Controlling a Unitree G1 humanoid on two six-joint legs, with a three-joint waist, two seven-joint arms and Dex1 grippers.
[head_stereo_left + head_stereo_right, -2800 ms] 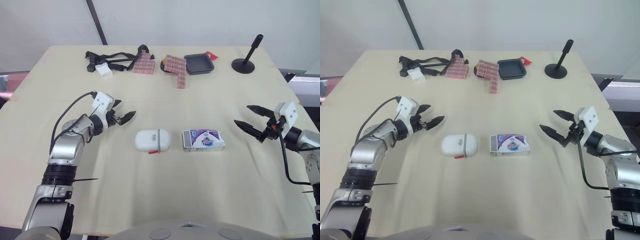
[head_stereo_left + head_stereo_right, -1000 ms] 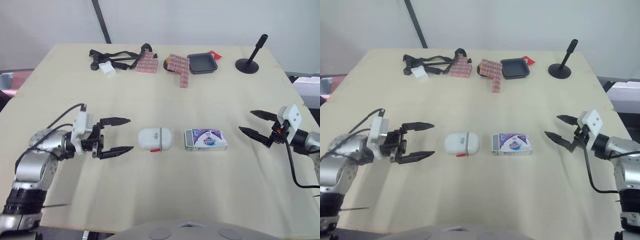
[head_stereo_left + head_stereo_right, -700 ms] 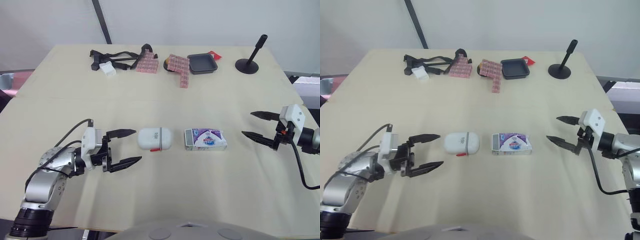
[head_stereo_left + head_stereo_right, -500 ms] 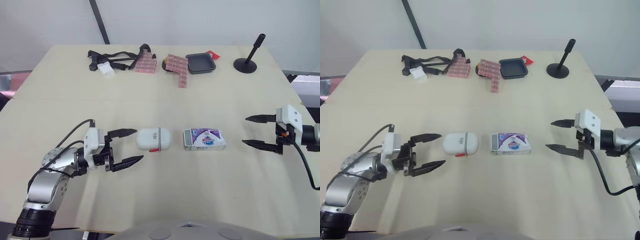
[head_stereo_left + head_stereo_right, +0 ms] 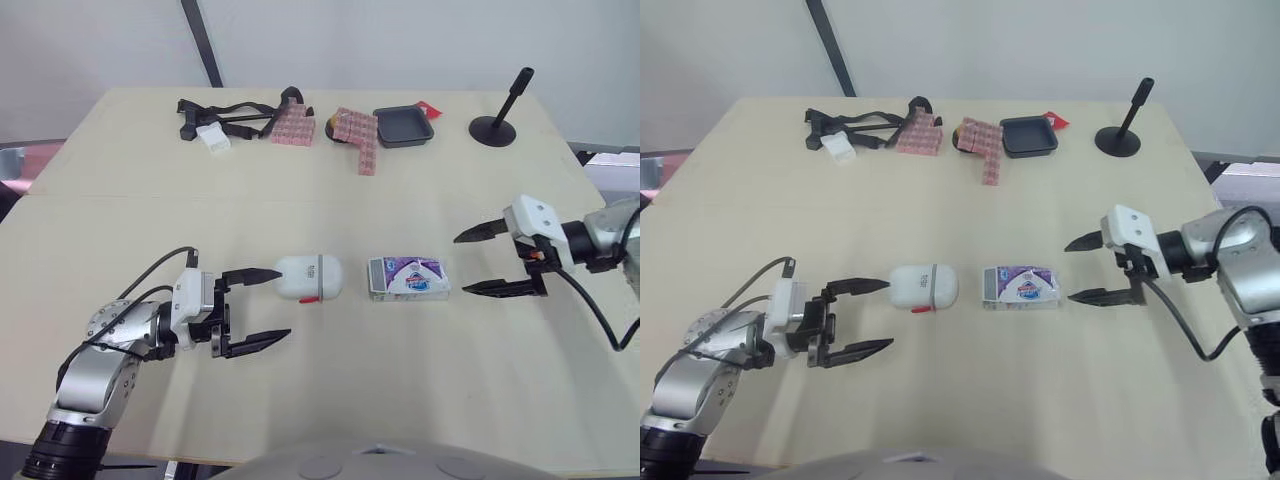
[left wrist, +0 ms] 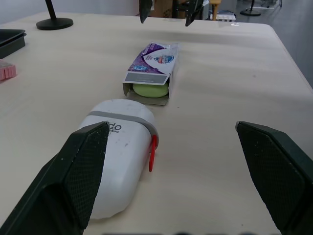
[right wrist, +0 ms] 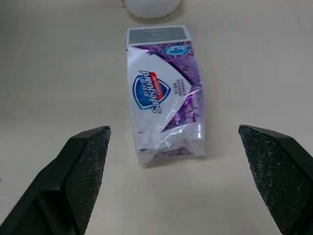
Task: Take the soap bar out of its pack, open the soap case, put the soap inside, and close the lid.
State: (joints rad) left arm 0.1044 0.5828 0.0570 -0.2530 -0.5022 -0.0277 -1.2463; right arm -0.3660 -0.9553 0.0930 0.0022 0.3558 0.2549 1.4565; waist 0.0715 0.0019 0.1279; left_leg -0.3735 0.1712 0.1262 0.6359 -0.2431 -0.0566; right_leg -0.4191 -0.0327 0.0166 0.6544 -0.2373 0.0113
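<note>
- Soap pack [image 5: 408, 278]: purple-and-white carton, flat on the table [image 5: 320, 390], centre-right. Open flap end toward the case, crumpled end toward the right arm.
- Soap bar [image 6: 150, 90]: pale green, inside the pack, seen through the open end in the left wrist view. Not yet extracted.
- Soap case [image 5: 309, 277]: white, rounded, grey band, lid shut, red tab [image 5: 309, 298] on the near side. Just beside the pack's open end, not touching.
- Left gripper [image 5: 283, 303]: spread wide, empty, low over the table. One fingertip just beside the case's outer end; contact impossible to confirm.
- Right gripper [image 5: 461, 265]: spread wide, empty, aimed at the pack's crumpled end, near but apart.
- Hazard, pack: likely light and free to slide. A push from the right without a firm pinch probably shoves it into the case.
- Hazard, wrapper: a pinch on the crumpled end alone may crush film and miss the bar.
- Hazard, case: rounded shell liable to skid or spin if clipped by the nearby left finger.
- Hazard, bar: possible early slip from the open end once the pack tilts.
- Far edge: black tray [image 5: 403, 127], pink blocks [image 5: 360, 140], straps [image 5: 225, 115], black stand [image 5: 497, 122]. Well apart, no likely interference.
</note>
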